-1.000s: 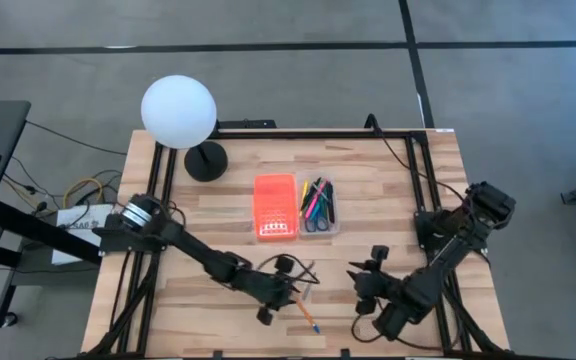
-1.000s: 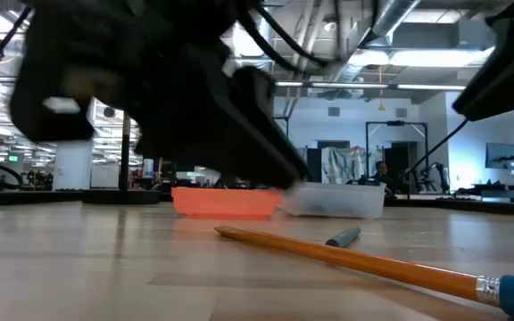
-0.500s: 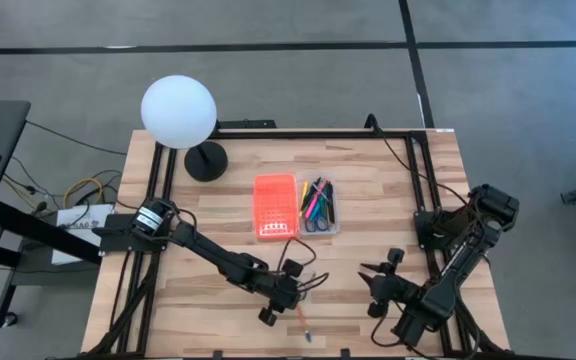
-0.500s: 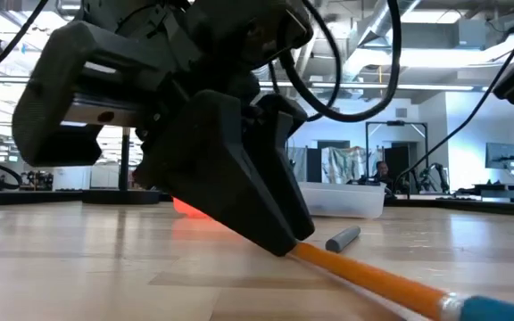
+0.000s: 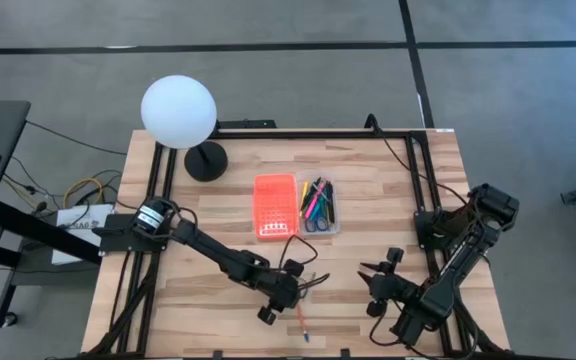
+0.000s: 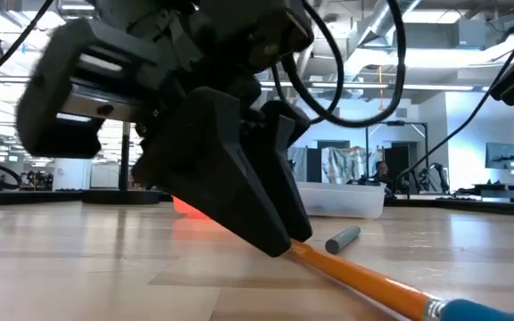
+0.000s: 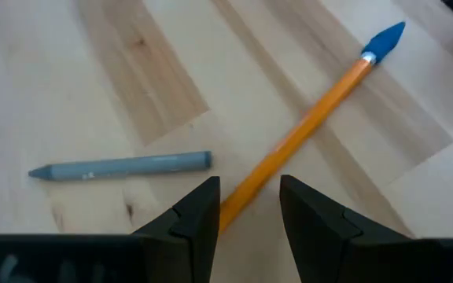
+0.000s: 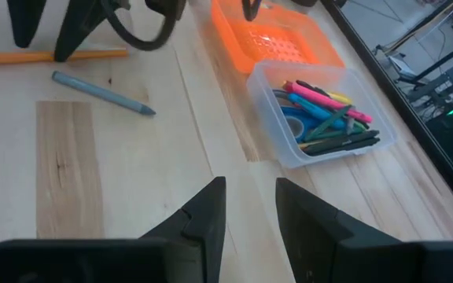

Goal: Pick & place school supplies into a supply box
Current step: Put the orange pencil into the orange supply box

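Pencil (image 7: 305, 130), orange with a blue eraser cap, lies flat on the table (image 5: 388, 190), and the left gripper (image 7: 248, 206) is right down over it, fingers apart, one on each side of the shaft. Just beside it rests a grey crayon (image 7: 120, 166). Right gripper (image 8: 250, 206) hangs near the front edge, fingers slightly apart, holding nothing. Farther back, the clear supply box (image 8: 321, 118) holds coloured pens beside an orange tray (image 8: 278, 39).

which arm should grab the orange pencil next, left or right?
Left. The left gripper is open and already straddles the orange pencil on the table. The right gripper is off to the side, with nothing between its fingers.
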{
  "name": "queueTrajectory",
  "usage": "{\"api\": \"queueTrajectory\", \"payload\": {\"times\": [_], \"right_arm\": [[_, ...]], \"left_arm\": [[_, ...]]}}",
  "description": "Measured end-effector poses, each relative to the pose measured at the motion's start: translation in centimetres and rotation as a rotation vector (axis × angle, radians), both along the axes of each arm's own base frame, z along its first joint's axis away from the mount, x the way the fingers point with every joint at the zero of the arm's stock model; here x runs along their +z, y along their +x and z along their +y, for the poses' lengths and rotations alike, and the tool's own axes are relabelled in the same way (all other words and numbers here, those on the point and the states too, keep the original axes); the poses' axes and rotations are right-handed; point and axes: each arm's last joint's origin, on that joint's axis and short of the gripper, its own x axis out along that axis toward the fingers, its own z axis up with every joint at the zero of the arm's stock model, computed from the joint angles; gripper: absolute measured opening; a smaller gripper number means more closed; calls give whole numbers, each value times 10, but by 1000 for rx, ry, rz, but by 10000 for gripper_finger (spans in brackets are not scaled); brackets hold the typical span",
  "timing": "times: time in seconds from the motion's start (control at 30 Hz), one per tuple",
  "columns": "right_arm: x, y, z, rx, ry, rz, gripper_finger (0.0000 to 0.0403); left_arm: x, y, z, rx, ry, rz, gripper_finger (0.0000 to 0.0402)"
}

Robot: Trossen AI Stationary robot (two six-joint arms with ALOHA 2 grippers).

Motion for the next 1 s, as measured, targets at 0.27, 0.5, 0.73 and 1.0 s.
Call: {"api": "queueTrajectory", "payload": {"times": [0.27, 0.5, 0.73, 1.0], "right_arm": [[0, 1, 0, -4, 6, -3, 106], [0, 1, 0, -4, 6, -3, 106], [0, 1, 0, -4, 7, -3, 106], [0, 1, 0, -4, 8, -4, 106]], "left_arm": [[-5, 1, 14, 66, -20, 89, 124], [-6, -2, 15, 73, 1, 118, 92], [-7, -5, 15, 113, -2, 159, 72], [-10, -11, 9, 167, 8, 197, 70]]}}
